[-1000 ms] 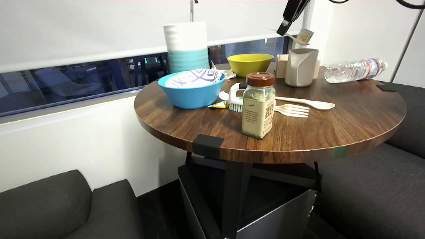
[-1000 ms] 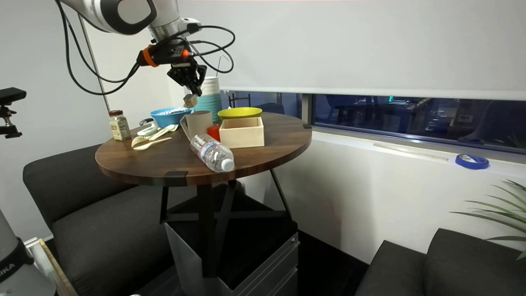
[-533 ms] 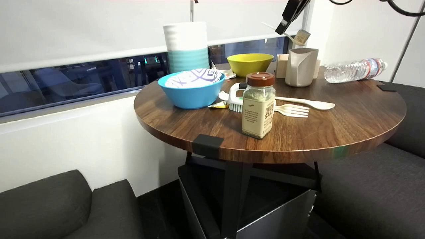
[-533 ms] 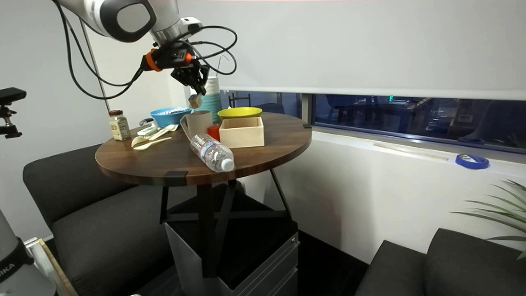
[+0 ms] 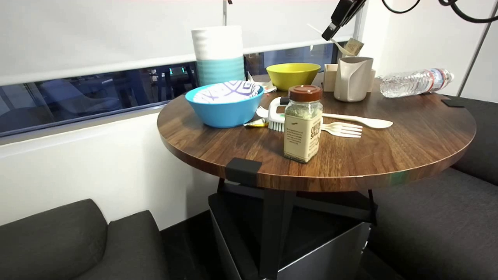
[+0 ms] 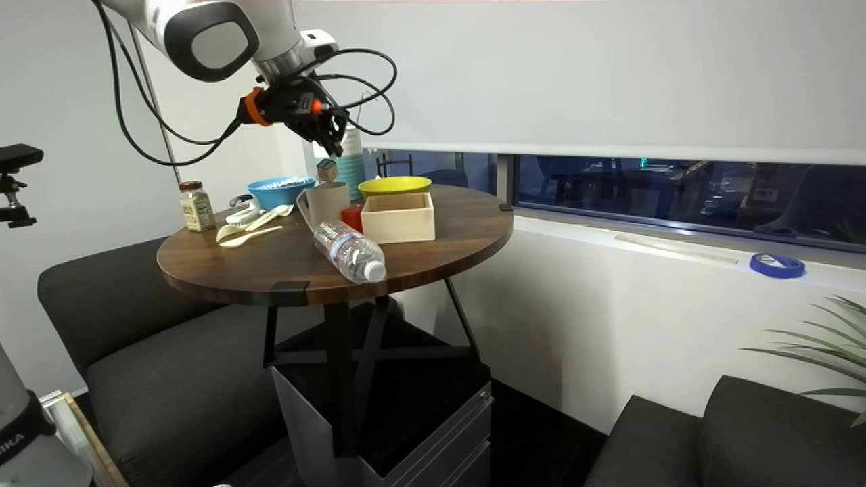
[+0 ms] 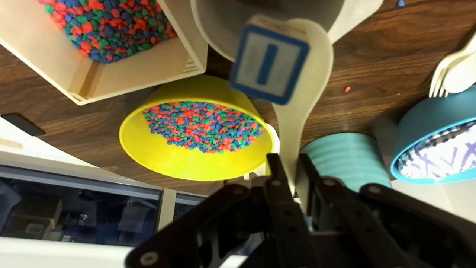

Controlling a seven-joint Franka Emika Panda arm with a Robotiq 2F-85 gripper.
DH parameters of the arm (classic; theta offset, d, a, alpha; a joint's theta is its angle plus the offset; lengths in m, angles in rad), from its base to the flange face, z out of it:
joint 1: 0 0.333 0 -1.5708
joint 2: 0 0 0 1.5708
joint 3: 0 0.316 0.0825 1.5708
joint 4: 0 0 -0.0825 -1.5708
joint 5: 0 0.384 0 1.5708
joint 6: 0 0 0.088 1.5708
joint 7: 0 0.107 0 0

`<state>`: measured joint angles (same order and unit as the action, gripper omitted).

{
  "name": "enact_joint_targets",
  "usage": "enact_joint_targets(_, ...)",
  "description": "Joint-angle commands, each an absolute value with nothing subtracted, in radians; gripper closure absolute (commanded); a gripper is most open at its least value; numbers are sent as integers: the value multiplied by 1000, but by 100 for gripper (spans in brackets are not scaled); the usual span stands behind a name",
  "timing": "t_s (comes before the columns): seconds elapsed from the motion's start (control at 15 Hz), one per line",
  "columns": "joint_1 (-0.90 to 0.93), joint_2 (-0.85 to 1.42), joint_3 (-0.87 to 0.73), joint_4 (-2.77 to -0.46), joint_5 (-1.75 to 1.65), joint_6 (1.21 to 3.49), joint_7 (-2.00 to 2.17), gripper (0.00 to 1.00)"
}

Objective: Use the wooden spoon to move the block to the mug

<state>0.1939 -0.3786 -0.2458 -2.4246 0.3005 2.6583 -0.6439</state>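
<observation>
My gripper (image 7: 287, 160) is shut on the handle of the pale wooden spoon (image 7: 292, 123). The spoon slopes down toward its bowl, which also shows in an exterior view (image 5: 343, 49). The small wooden block (image 7: 269, 64), with a blue-bordered face, rests tilted on the spoon's bowl, near its edge. The cream-white mug (image 5: 353, 79) stands upright on the table, and the block (image 5: 354, 46) is just above its opening. In an exterior view the gripper (image 6: 335, 150) is above the mug (image 6: 328, 201), with the block (image 6: 327, 170) close over the rim. The mug's floor is hidden.
A wooden box (image 6: 398, 223) and a yellow bowl (image 7: 197, 163), both with coloured pellets, stand near the mug. A plastic bottle (image 6: 348, 250) lies beside it. A blue bowl (image 5: 225, 109), teal-white vase (image 5: 218, 54), brown-lidded jar (image 5: 302, 128), brush and pale utensils are also on the table.
The spoon's bowl end has dipped and tilts more steeply. The block has moved slightly down with it, closer over the mug's opening. The gripper stays shut on the handle.
</observation>
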Motion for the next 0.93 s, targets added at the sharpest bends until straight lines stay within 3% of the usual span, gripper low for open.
enact_joint_targets(0.0,237,-420,-284,-2463,385,2699,-732,97)
enact_joint_targets(0.4,261,-450,-306,-2467,456,2683,-788,97)
enact_joint_targets(0.87,179,-523,-167,-2424,285,2473,-619,97)
